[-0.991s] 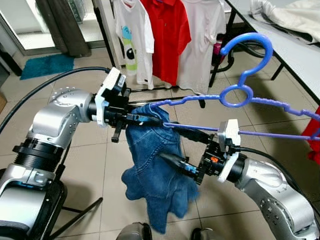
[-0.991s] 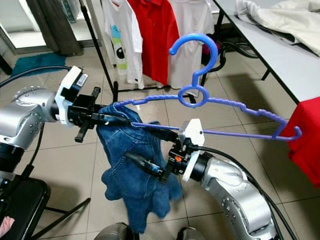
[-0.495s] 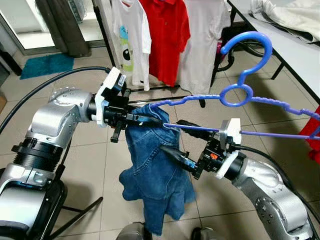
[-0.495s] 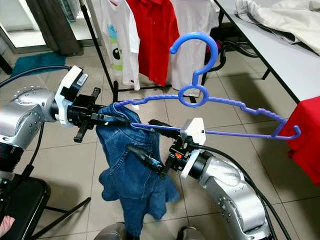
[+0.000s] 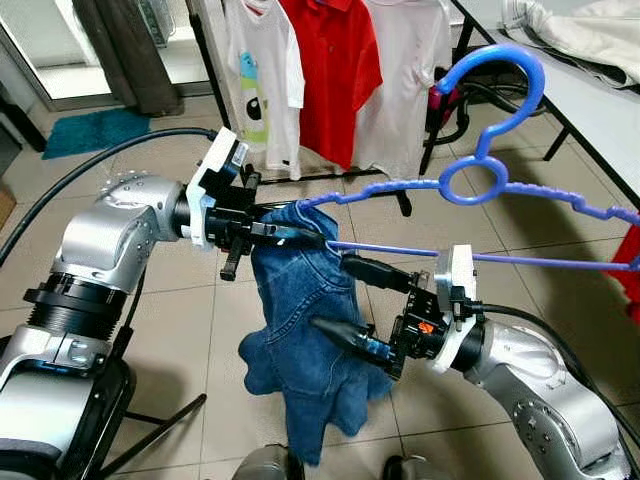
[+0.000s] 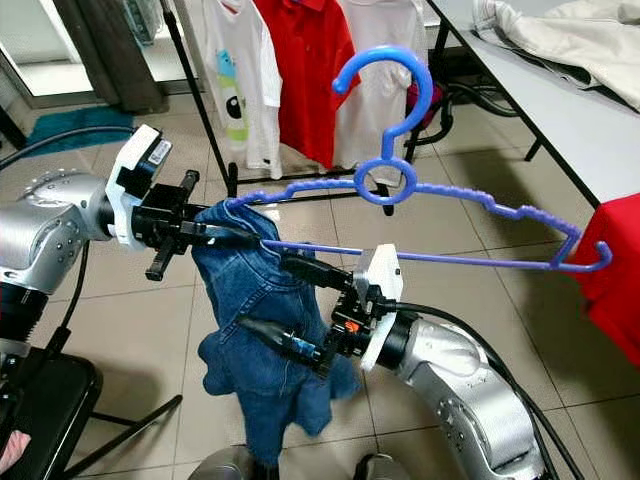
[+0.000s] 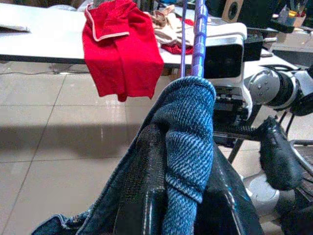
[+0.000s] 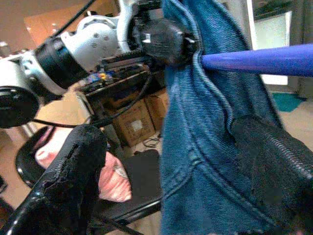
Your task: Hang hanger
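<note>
— Why are you holding the hanger (image 5: 480, 190) out flat in front of you like that?

— My left gripper (image 5: 285, 237) is pinched on its near end, where the blue denim garment (image 5: 310, 340) is draped over the arm, so fabric and plastic are clamped together. That keeps the denim from sliding off while the hook (image 6: 390, 85) points up and away from me.

— And the other hand?

— My right gripper (image 5: 365, 305) sits just under the hanger's lower bar, fingers spread wide. One finger (image 8: 66, 181) stands on one side of the hanging denim, the other (image 8: 274, 161) on the far side. I judge it is placed there to gather or steady the cloth, but it grips nothing now.

— Where does the hanger have to go?

— Presumably the clothes rack (image 6: 195, 90) ahead, where a white T-shirt (image 5: 262, 80) and a red shirt (image 5: 338, 70) hang. The hanger is well short of it.

— Any worry?

— The denim hangs heavy on one end only, so the hanger could tip once I lift. There is also a table (image 5: 590, 95) with heaped clothes to my right, near the hanger's far tip.
</note>
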